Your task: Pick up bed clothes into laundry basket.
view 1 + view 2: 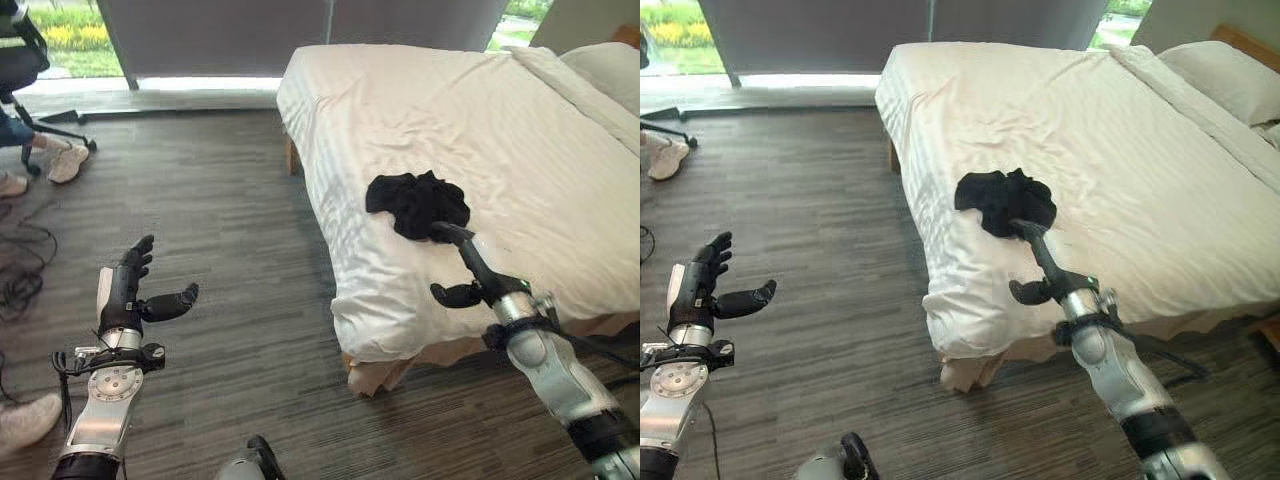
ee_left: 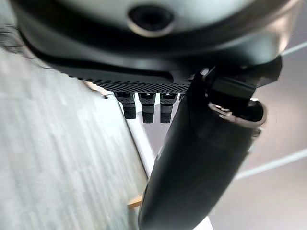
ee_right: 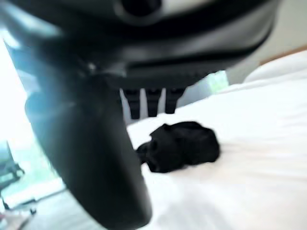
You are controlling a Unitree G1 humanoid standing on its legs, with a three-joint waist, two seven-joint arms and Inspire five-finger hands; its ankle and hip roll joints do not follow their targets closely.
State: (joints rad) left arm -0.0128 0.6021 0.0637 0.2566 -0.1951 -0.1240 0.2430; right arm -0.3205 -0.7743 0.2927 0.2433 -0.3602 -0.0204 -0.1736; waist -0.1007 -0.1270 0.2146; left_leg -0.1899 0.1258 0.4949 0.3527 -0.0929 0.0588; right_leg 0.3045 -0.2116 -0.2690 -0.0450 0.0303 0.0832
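A crumpled black garment (image 1: 418, 203) (image 1: 1005, 201) (image 3: 180, 144) lies on the white bed (image 1: 520, 130) near its foot corner. My right hand (image 1: 470, 265) (image 1: 1040, 262) reaches over the bed edge with straight fingers, its fingertips (image 1: 445, 231) at the near side of the garment; whether they touch it is unclear. The thumb sticks out to the side. My left hand (image 1: 130, 290) (image 1: 702, 290) hovers open and empty over the floor, far to the left of the bed.
The bed's corner (image 1: 350, 320) juts toward me over a wooden frame (image 1: 375, 375). Pillows (image 1: 1220, 75) lie at the head. Grey wood-pattern floor (image 1: 220, 220) spreads to the left. A person's legs and shoes (image 1: 60, 160) and a chair base are at far left, by the window.
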